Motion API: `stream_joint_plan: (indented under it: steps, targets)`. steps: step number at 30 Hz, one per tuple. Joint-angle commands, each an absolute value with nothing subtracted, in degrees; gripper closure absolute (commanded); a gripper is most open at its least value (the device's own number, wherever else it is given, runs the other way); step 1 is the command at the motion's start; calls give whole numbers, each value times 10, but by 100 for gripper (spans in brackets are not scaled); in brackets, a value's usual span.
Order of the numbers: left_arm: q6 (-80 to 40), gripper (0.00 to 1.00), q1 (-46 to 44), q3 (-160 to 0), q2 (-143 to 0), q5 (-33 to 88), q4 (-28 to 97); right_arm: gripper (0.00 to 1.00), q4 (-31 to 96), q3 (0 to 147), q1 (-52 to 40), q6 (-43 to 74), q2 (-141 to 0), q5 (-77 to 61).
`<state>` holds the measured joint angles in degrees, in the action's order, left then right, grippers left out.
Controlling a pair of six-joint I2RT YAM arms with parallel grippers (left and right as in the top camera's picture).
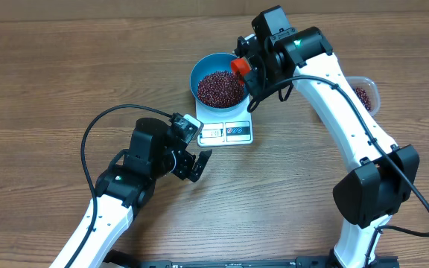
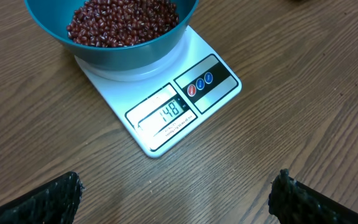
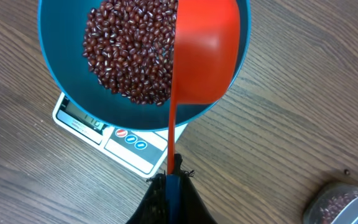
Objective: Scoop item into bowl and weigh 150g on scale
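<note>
The blue bowl (image 1: 199,67) stands on the white scale (image 1: 229,132) and holds a heap of dark red beans (image 1: 220,88). The scale's display (image 2: 169,112) reads 148. My right gripper (image 3: 174,180) is shut on the thin handle of a red scoop (image 3: 207,56). The scoop is tipped on its side over the bowl's right half, and no beans show in its cup. My left gripper (image 2: 179,199) is open over bare wood just in front of the scale, with nothing between its fingers (image 2: 48,202).
A clear plastic tub (image 1: 365,93) with more beans sits at the right, behind the right arm, and shows at the lower right corner of the right wrist view (image 3: 344,205). Wooden tabletop lies all around.
</note>
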<state>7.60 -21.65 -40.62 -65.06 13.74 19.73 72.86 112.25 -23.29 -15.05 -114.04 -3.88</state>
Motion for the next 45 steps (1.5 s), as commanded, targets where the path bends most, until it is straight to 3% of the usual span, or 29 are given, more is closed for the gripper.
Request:
stream_joint_plan:
  steps: [1, 21, 45]
  targets:
    - [70, 0, -214, -418, -653, 144, 197, 96, 725, 1140, -242, -154, -1119, -28]
    - [70, 0, -214, -418, -653, 144, 197, 96, 737, 1140, -114, -181, -1119, -372]
    - [70, 0, -214, -418, -653, 144, 197, 96, 742, 1140, -98, -181, -1117, -387]
